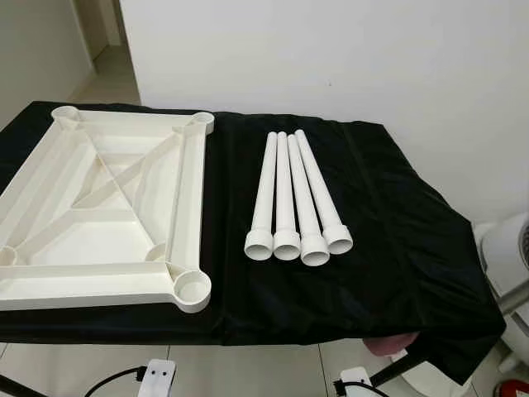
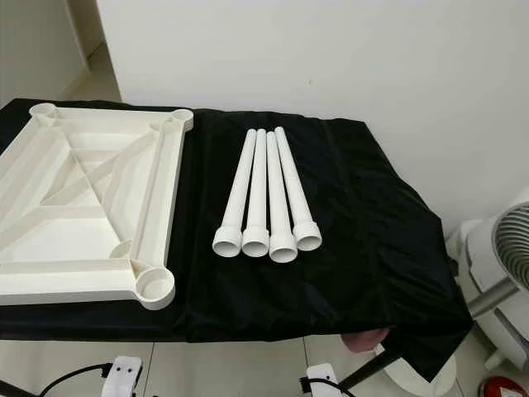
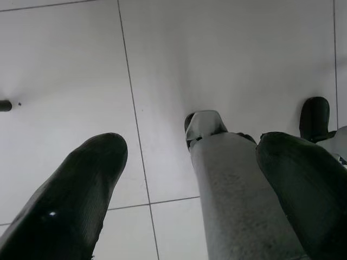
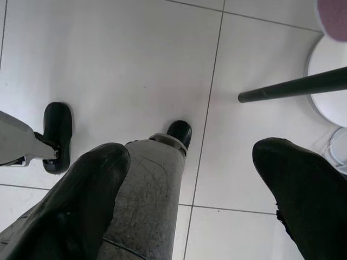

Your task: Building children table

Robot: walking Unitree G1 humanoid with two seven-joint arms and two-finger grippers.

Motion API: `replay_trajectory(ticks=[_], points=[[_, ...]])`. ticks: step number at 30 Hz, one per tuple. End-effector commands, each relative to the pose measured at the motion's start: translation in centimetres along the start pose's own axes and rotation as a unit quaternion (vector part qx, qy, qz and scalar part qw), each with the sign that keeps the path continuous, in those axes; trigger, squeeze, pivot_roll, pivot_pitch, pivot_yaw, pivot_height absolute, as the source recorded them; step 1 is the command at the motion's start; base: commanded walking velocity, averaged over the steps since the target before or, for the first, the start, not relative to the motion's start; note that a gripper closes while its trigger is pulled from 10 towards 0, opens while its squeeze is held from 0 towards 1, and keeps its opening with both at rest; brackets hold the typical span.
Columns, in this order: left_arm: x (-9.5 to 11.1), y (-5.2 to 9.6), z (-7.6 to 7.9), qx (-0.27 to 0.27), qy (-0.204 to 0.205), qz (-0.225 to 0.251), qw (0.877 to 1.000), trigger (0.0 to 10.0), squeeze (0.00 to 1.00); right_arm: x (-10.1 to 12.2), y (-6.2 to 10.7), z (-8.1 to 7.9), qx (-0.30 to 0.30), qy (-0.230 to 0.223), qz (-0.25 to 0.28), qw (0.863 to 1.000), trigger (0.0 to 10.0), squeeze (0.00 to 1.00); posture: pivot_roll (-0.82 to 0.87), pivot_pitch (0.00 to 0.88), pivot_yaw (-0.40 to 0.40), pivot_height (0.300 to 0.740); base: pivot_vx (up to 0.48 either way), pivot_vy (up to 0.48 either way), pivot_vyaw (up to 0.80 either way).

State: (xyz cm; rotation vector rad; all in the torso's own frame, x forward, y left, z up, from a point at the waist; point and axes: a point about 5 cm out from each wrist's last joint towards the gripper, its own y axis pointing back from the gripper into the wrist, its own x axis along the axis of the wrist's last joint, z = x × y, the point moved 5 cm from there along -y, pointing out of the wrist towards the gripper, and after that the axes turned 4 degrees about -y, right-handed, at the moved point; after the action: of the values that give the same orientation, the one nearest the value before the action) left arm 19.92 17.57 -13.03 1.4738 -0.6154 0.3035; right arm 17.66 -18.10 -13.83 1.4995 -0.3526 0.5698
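A white plastic tabletop (image 1: 187,207) lies upside down on the left half of a table draped in black cloth (image 1: 397,215). Its ribs face up, and a round socket (image 1: 193,290) sits at each corner. Several white tube legs (image 1: 293,194) lie side by side at the middle of the cloth, wide ends towards me. Both arms hang idle below the table's front edge. My left gripper (image 3: 192,146) is open over the floor tiles, beside my own leg. My right gripper (image 4: 192,154) is open too, with nothing between its fingers.
A white wall stands close behind the table. A standing fan (image 2: 504,265) is at the right, past the drooping cloth corner. Below it a black table strut (image 4: 293,89) slants over the tiled floor near a round white base (image 4: 331,81).
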Motion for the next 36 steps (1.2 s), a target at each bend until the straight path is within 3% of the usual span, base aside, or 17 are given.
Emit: replay_trajectory(ticks=[1, 31, 35, 36], points=[[-0.61, 0.06, 0.20, -0.002, -0.002, -0.010, 1.000, 10.0, 0.00, -1.59, 0.27, -0.18, 0.002, 0.001, -0.027, 1.000, 10.0, 0.00, -0.02, 0.000, -0.013, 0.740, 0.000, 0.289, 0.00], [-0.26, -0.03, 0.37, -0.004, -0.001, -0.006, 1.000, 10.0, 0.00, -0.80, 0.02, -0.51, 0.003, 0.001, -0.021, 1.000, 10.0, 0.00, -0.03, 0.000, -0.014, 0.740, 0.000, 0.276, 0.00], [-0.23, -0.06, 0.56, -0.007, -0.009, -0.006, 1.000, 10.0, 0.00, -0.96, 0.07, -0.36, 0.003, -0.001, -0.022, 1.000, 10.0, 0.00, -0.03, 0.000, -0.014, 0.740, 0.000, 0.000, 0.00], [-0.15, -0.08, 0.72, -0.012, -0.027, -0.006, 1.000, 10.0, 0.00, -1.04, 0.11, -0.23, 0.003, -0.001, -0.023, 1.000, 10.0, 0.00, -0.03, 0.000, -0.015, 0.740, 0.000, 0.000, 0.00]])
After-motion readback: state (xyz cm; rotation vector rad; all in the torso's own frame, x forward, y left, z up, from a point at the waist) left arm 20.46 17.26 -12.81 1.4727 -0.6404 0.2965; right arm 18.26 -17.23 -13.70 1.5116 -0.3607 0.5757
